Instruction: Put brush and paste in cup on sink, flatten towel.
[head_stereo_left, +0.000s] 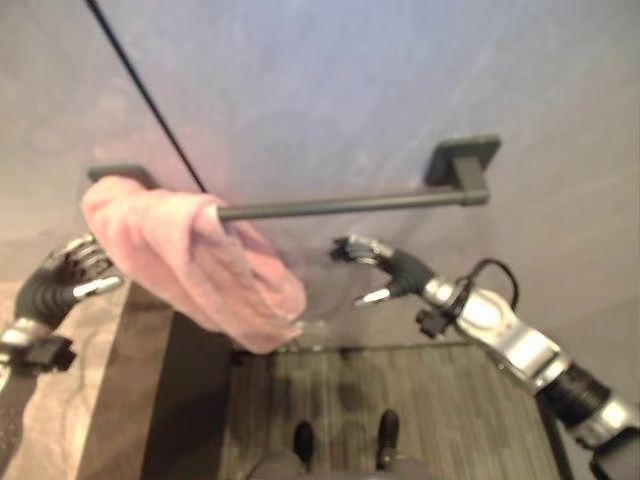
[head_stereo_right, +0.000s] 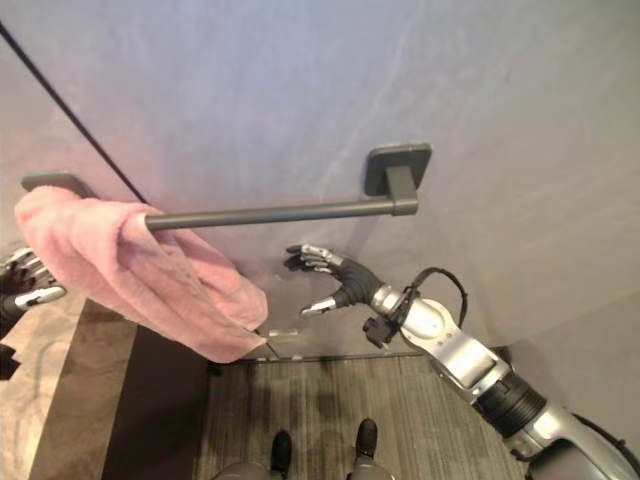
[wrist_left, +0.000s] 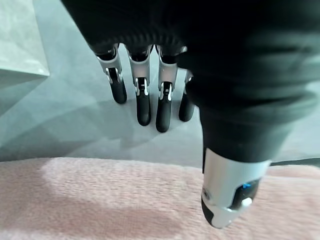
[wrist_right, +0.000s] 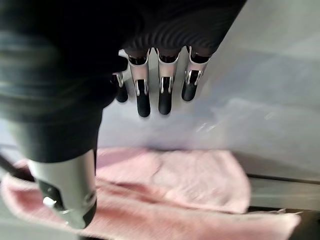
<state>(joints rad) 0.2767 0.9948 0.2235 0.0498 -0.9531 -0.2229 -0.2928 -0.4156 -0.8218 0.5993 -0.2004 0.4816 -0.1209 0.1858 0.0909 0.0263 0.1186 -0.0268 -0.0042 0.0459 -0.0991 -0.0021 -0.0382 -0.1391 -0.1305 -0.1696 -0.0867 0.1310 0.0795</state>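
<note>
Right hand (head_stereo_right: 335, 280): fingers straight and spread, thumb held apart below them, nothing between them. It hangs in open air in front of the wall (head_stereo_right: 300, 90), under the rail (head_stereo_right: 270, 213) and apart from it. Bare wall lies above, below and to the outer side of this hand. On its inner side the nearest edge is the low bunched end of the towel (head_stereo_right: 150, 275), near the fingertips but not touching.

Left hand (head_stereo_left: 75, 270): fingers straight and relaxed, thumb separate, holding nothing. The left wrist view shows the fingers (wrist_left: 142, 95) extended over a plain grey surface with the pink towel (wrist_left: 100, 200) across the view close to the thumb; whether the thumb touches the cloth cannot be told. In the head views this hand sits just beside the towel's outer edge, below the near bracket (head_stereo_left: 120, 173).

Towel: draped over the rail at the left-hand end, gathered in thick folds, not flat, its lower corner hanging toward the right hand. The rest of the rail, up to the far bracket (head_stereo_right: 398, 168), is bare. Wood-grain floor (head_stereo_right: 330, 400) lies below the right hand.
</note>
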